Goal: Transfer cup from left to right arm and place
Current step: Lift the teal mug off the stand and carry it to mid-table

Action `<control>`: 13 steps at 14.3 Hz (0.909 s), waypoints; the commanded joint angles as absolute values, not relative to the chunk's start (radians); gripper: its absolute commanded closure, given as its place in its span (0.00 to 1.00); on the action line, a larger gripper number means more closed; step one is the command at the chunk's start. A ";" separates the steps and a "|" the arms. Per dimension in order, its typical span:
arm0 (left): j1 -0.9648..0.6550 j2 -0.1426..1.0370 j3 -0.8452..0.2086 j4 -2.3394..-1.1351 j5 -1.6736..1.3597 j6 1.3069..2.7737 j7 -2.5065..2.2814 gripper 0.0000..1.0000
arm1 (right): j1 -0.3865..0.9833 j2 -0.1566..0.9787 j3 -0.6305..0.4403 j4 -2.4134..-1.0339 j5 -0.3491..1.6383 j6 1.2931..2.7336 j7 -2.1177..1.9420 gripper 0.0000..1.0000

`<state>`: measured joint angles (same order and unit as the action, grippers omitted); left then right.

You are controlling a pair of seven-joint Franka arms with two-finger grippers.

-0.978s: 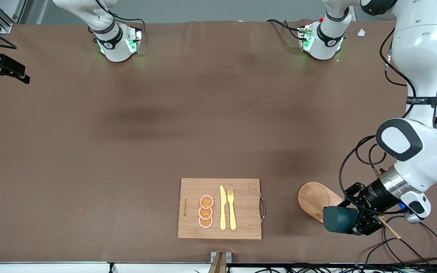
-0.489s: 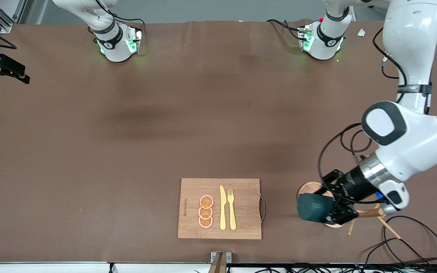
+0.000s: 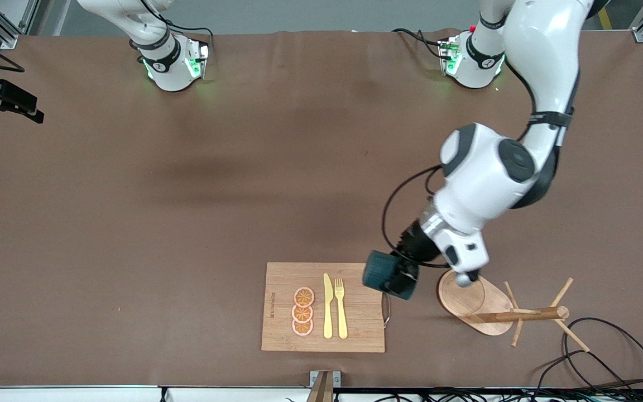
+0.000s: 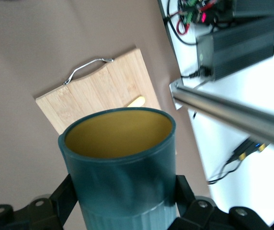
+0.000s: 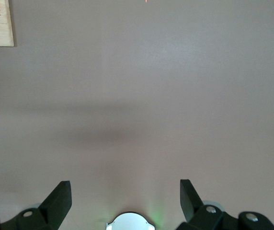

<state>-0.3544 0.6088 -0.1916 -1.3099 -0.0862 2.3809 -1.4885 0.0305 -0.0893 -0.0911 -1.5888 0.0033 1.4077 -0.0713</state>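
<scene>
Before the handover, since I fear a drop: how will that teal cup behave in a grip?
The cup keeps its round shape in the left gripper, so it is probably rigid. Its smooth upper wall looks glossy, so possibly slippery; the ribbed lower band may grip better. It is empty, so likely light. The right gripper waits open over bare table.

We can read no text, number or brand anywhere. The cutting board (image 3: 323, 307), partly under the left gripper (image 3: 397, 277), bears a small burned-in mark near the edge away from that gripper, but we cannot make out its letters. A black band (image 3: 549, 119) on the left arm carries pale lettering, too small for us to read.
</scene>
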 commanded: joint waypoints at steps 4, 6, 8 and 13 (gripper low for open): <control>-0.555 0.641 -0.176 -1.321 0.301 2.362 -1.699 0.21 | 0.028 -0.115 -0.091 -1.614 0.002 1.408 -0.083 0.00; -0.635 0.667 -0.176 -1.321 0.478 2.306 -1.781 0.21 | 0.028 -0.115 -0.092 -1.614 0.002 1.404 -0.083 0.00; -0.705 0.687 -0.176 -1.321 0.604 2.266 -1.840 0.21 | 0.028 -0.115 -0.092 -1.612 0.002 1.402 -0.083 0.00; -0.862 0.742 -0.176 -1.353 0.931 2.137 -2.015 0.24 | 0.026 -0.114 -0.092 -1.605 0.000 1.396 -0.083 0.00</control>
<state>-0.8187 0.7299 -0.1896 -1.3412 0.8280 2.1800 -1.9550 0.0304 -0.0893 -0.0925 -1.5887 0.0033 1.3980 -0.0713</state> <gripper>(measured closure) 0.137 0.000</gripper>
